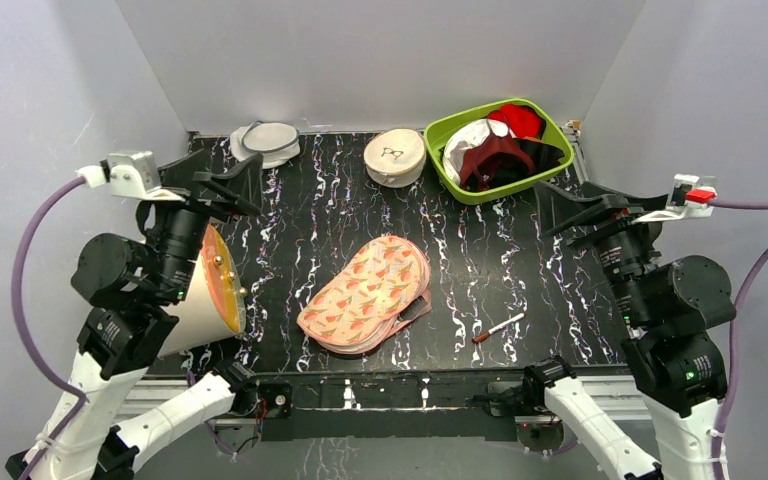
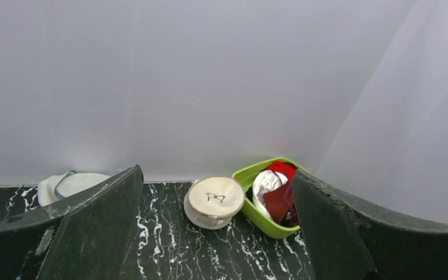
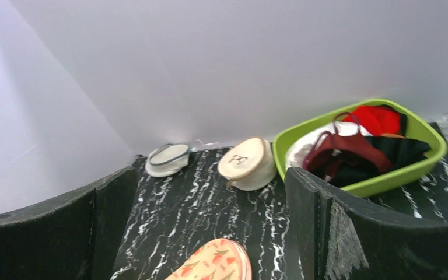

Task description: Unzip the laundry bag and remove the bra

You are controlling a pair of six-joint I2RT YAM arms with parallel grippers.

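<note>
While our left gripper [image 1: 257,185] and right gripper [image 1: 557,213] hung open and empty, we saw the leaf-print laundry bag [image 1: 365,293] lying closed between them, touching neither, marker pen [image 1: 498,327] nearer the right one.

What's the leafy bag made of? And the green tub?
The leafy bag looks like soft printed cloth, matte and a little puffy. The green tub looks like hard plastic: smooth, slightly shiny, with a stiff rim.
</note>
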